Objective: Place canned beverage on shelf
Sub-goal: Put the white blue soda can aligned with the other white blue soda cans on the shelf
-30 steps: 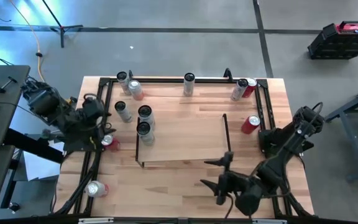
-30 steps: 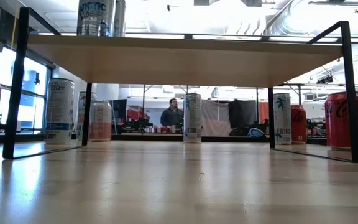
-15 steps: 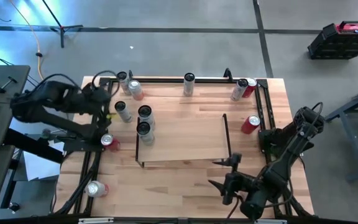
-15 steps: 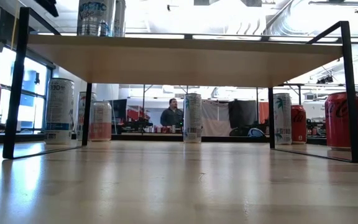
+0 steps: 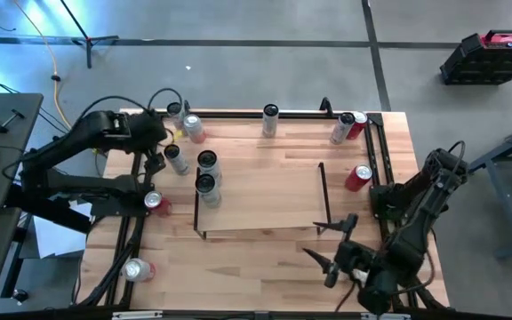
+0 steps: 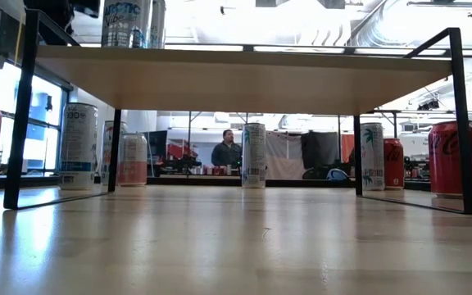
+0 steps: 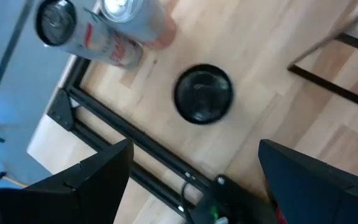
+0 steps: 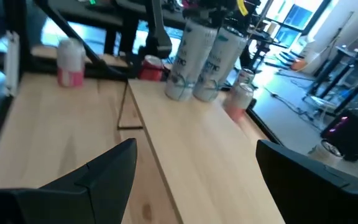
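While two cans [image 5: 206,173] already stand at the left end of the shelf [image 5: 265,200], the left gripper [image 5: 156,153] hovers wide open and empty over a loose can [image 5: 176,158] beside the shelf, the right gripper [image 5: 332,258] waiting open near the counter's [image 5: 238,276] near edge.

Left hand [image 5: 156,149] now swung from the table's [image 5: 265,258] 9 o'clock edge, beside the red can [image 5: 155,203], up toward 10 o'clock; now hovering with fingers spread over the slim silver can [image 5: 177,159] near the 11 o'clock corner. Left arm stretched out across the black rail where earlier folded tight outside it. Dark shape of that arm newly showing at the low view's 11 o'clock corner. Right hand [image 5: 338,250] shifted a little rightward, now by the shelf's [image 5: 265,200] 5 o'clock corner, fingers apart.
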